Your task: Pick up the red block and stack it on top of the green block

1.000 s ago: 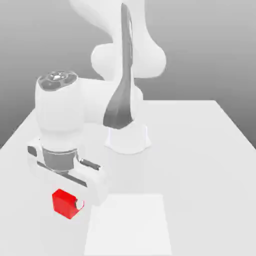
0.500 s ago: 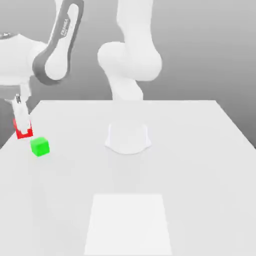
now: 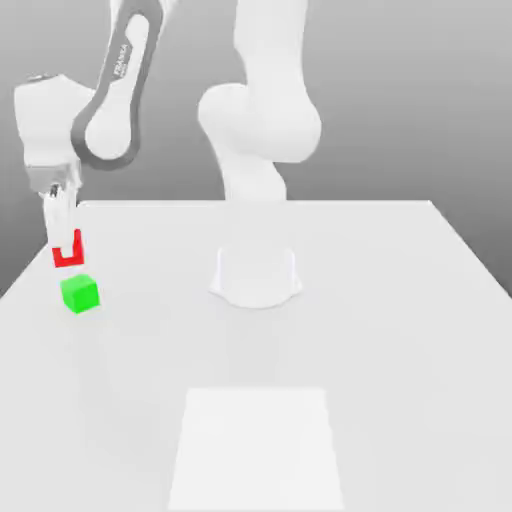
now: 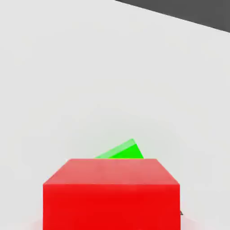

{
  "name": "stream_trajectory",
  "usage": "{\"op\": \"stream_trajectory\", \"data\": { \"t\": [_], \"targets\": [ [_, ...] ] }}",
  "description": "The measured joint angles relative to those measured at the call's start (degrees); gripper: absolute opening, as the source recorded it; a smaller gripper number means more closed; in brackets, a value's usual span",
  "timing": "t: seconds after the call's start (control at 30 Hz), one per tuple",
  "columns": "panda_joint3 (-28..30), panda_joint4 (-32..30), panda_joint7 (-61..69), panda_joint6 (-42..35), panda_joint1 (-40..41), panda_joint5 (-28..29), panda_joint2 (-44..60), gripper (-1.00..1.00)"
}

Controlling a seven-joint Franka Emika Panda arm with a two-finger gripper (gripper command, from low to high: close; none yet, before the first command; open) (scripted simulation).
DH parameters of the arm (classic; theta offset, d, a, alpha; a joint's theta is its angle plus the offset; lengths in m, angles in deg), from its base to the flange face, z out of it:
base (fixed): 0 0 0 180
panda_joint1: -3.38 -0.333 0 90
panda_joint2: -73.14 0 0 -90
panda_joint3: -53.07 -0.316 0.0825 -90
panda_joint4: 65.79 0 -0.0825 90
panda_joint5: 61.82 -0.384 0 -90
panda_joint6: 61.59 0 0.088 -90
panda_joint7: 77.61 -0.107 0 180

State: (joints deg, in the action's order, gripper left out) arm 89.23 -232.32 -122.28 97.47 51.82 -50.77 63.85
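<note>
At the exterior view's left, my gripper (image 3: 66, 245) hangs shut on the red block (image 3: 67, 259), holding it in the air. The green block (image 3: 79, 293) rests on the white table just below it and slightly toward the exterior view's right, with a small gap between the two. A white finger (image 3: 63, 217) covers the middle of the red block's face. In the hand view the red block (image 4: 111, 193) sits large in front, and a corner of the green block (image 4: 122, 151) shows beyond its edge.
The arm's round base (image 3: 256, 275) stands at the table's middle, with the white arm rising behind it. A paler square patch (image 3: 257, 445) lies on the table (image 3: 400, 330) near the front edge.
The gripper has carried the red block from the near left of the table up and back, then a little rightward, to just above the green block.
</note>
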Motion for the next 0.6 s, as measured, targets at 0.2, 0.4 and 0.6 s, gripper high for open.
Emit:
{"op": "stream_trajectory", "data": {
  "t": [0.2, 0.4, 0.6],
  "targets": [
    [1.2, 0.0, 3.3, 3.1, -2.4, -4.8, 3.6, -1.00],
    [1.6, 0.0, 7.6, 6.1, -4.7, -10.9, 7.4, -1.00],
    [0.0, 0.1, 12.7, 8.9, -5.1, -18.1, 11.2, -1.00]
  ]
}}
